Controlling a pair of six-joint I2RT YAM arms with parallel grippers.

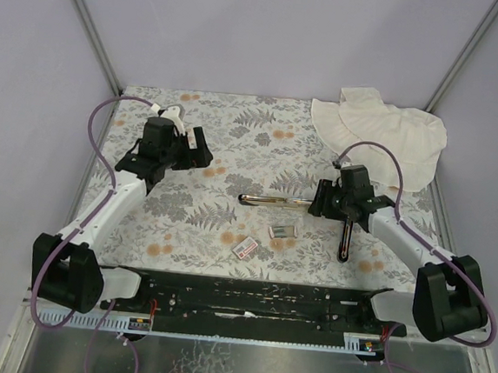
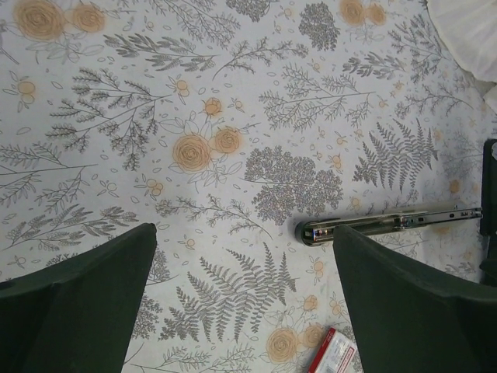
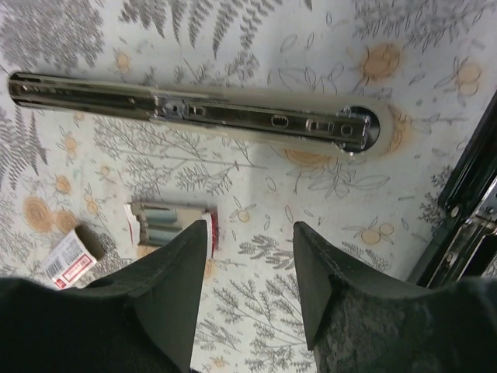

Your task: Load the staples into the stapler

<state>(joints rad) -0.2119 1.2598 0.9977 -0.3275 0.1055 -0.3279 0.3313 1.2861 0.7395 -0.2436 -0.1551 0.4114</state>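
Near the open stapler — tray of staples; right end effector empty

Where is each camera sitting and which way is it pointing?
Top external: above, behind the arm bases, looking down at the table; left arm and right arm show.
Left wrist: on the left arm, facing down; left claw shows.
Right wrist: on the right arm, facing down; right claw shows.
Shared: both wrist views show the stapler rail and box sleeve.
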